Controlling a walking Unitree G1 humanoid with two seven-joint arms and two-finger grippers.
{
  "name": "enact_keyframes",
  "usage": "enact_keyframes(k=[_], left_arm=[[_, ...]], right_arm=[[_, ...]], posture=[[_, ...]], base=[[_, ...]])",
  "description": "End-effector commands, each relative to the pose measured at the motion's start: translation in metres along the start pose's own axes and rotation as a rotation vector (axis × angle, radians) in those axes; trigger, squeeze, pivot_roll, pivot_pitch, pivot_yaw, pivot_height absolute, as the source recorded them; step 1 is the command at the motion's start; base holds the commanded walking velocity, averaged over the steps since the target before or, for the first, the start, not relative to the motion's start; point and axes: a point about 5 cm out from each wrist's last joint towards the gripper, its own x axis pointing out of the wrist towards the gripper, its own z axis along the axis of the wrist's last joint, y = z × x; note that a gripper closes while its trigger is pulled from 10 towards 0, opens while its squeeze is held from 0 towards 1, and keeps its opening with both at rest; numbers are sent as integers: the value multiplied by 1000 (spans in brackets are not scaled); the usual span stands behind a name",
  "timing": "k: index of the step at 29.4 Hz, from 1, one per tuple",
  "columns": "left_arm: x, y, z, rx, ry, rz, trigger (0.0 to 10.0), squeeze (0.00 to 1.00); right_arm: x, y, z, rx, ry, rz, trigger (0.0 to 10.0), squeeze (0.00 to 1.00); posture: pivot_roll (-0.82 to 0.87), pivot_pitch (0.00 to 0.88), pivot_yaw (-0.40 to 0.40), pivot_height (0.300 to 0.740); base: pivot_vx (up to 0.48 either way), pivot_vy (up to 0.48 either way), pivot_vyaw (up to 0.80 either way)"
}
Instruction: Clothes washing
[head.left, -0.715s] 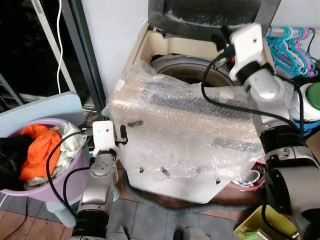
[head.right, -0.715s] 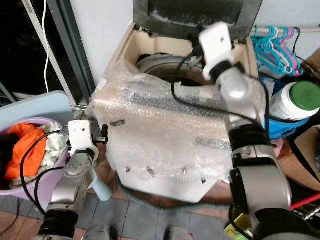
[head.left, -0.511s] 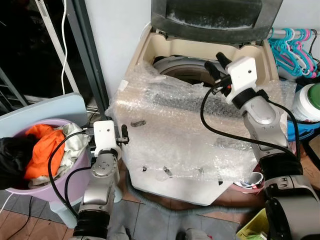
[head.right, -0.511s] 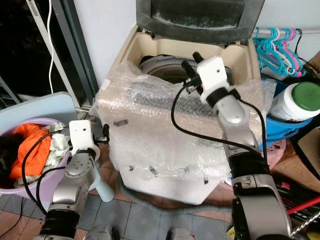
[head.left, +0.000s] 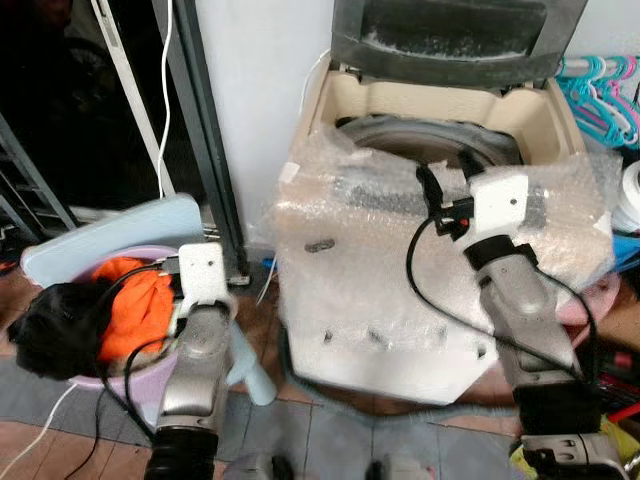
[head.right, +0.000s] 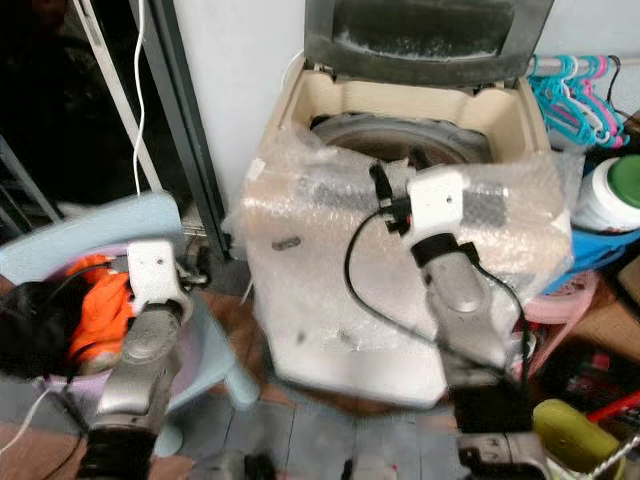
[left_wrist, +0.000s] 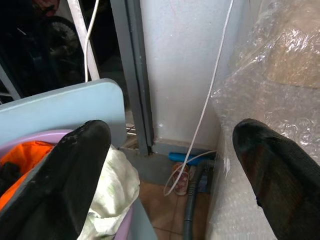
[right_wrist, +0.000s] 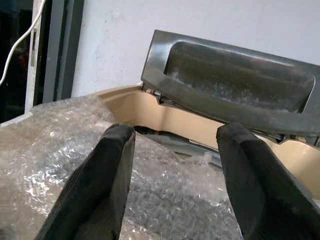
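The right gripper (right_wrist: 170, 185) is being held released above the bubble-wrapped washer (head.left: 440, 250), its lid (right_wrist: 235, 95) raised ahead. The left gripper (left_wrist: 170, 175), released, is being held beside the clothes (head.left: 130, 305) in the basin (head.left: 95, 380). No writing is legible.

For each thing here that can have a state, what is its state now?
Washing machine lid: raised open.
Washing machine: front wrapped in bubble wrap.
Purple basin: holding clothes.
Left claw: open, empty, beside the basin.
Right claw: open, empty, above the bubble wrap.
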Motion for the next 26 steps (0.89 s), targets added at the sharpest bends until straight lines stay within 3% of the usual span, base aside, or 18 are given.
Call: enact_keyframes(k=[1, 6, 10, 13, 19, 26], left_arm=[[0, 5, 1, 8, 4, 22, 10000, 0], [0, 6, 2, 10, -10, 14, 10000, 0], [1, 5, 5, 10, -38, -18, 10000, 0], [0, 6, 6, 67, -54, -21, 10000, 0], [-1, 3, 5, 97, -57, -28, 10000, 0], [1, 5, 2, 15, -11, -4, 10000, 0]], right_arm=[[5, 10, 10, 6, -34, 28, 10000, 1000], [4, 16, 13, 24, -28, 45, 10000, 1000], [3, 20, 16, 48, -34, 62, 10000, 1000], [3, 23, 17, 59, -33, 70, 10000, 1000], [0, 29, 17, 68, -21, 95, 10000, 1000], [-2, 36, 10, 80, 29, 116, 10000, 1000]], posture=[[-55, 0, 13, 740], [-53, 0, 17, 740], [-54, 0, 23, 740], [-57, 0, 23, 740], [-59, 0, 21, 740], [-59, 0, 20, 740]], base=[[0, 480, 800], [0, 460, 800], [0, 0, 800], [0, 0, 800], [0, 0, 800], [0, 0, 563]])
